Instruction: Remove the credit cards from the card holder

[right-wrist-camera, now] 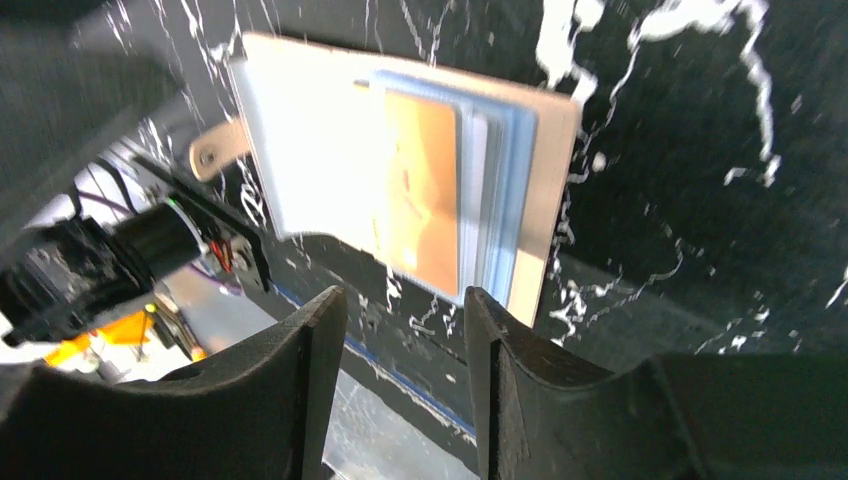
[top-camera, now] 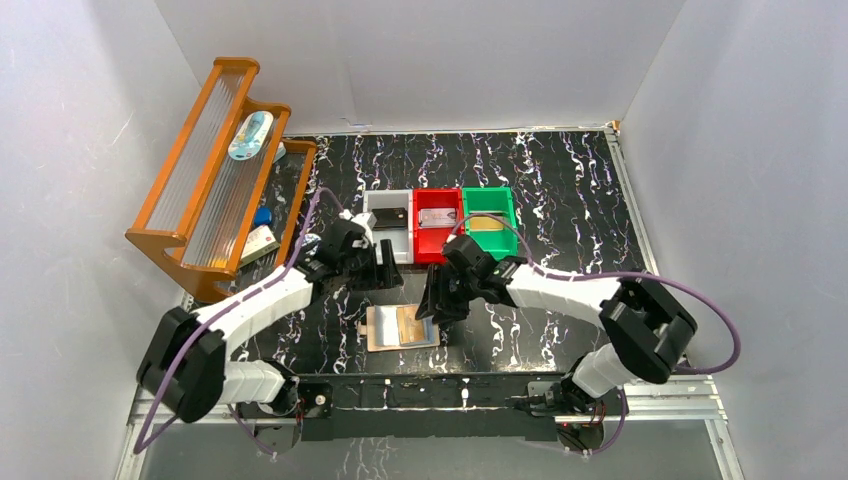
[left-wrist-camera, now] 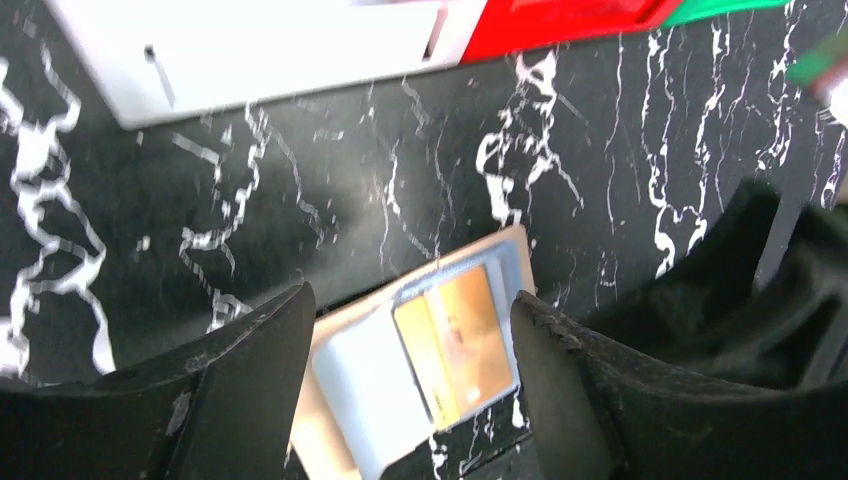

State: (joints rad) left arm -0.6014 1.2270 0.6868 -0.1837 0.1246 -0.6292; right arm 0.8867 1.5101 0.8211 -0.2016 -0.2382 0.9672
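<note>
The card holder (top-camera: pixel 385 330) lies open on the black marbled table near the front edge, tan outside with pale blue pockets. An orange credit card (top-camera: pixel 412 326) sits in its right-hand pocket. My left gripper (top-camera: pixel 385 272) hovers just behind it, open, with nothing between its fingers. Through them the left wrist view shows the card holder (left-wrist-camera: pixel 360 375) and the orange card (left-wrist-camera: pixel 465 340) below. My right gripper (top-camera: pixel 437 305) is open beside the holder's right edge, holding nothing. The right wrist view shows the holder (right-wrist-camera: pixel 310 150), its strap tab (right-wrist-camera: pixel 215 150) and the orange card (right-wrist-camera: pixel 420 190) ahead of the fingers.
Three small bins stand in a row behind the arms: grey (top-camera: pixel 388 196), red (top-camera: pixel 438 191) and green (top-camera: pixel 488 190), each with a card inside. The grey bin's wall (left-wrist-camera: pixel 280 50) is close ahead of the left gripper. A wooden rack (top-camera: pixel 215 180) fills the left side.
</note>
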